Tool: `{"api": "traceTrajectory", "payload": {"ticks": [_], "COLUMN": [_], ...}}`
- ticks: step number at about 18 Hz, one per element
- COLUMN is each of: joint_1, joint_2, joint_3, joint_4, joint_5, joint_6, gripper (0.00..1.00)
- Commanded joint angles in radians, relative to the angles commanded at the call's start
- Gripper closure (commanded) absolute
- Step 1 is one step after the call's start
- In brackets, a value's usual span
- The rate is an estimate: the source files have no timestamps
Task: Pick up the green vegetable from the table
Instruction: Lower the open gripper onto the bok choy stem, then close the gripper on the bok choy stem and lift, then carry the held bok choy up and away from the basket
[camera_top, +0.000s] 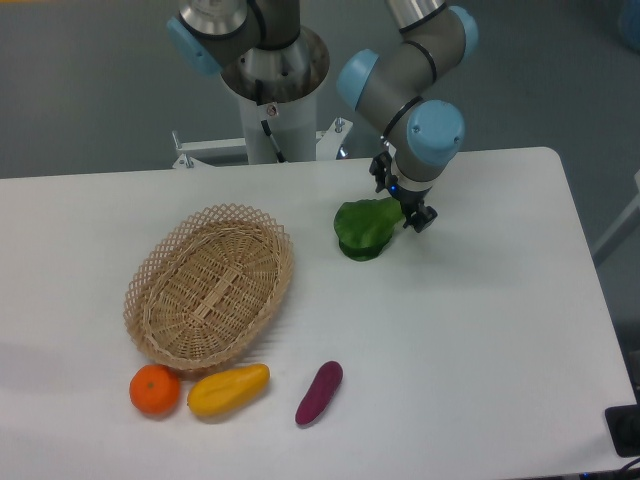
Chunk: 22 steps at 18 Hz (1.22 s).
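Observation:
The green vegetable (364, 228) has broad dark green leaves and lies on the white table (480, 320) right of the basket. Its pale stem end is hidden under my gripper (404, 208). The gripper points down at the vegetable's right end, with a dark finger on each side of that end, and is still open. The vegetable's leafy part still appears to rest on the table.
A wicker basket (210, 286) stands left of the vegetable. An orange (155, 389), a yellow mango-like piece (229, 389) and a purple eggplant-like piece (319, 392) lie near the front edge. The robot's base column (276, 90) stands behind the table.

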Motion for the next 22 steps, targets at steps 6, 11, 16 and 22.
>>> {"api": "traceTrajectory", "payload": {"ticks": [6, 11, 16, 22], "joint_1": [-0.002, 0.0, -0.003, -0.044], "joint_2": [0.0, 0.002, 0.0, -0.055], "joint_3": [0.037, 0.078, 0.185, 0.415], "joint_4": [0.0, -0.005, -0.057, -0.234], "joint_5": [0.008, 0.011, -0.002, -0.026], "joint_6": [-0.005, -0.006, -0.017, -0.09], "gripper": [0.78, 0.82, 0.81, 0.8]}}
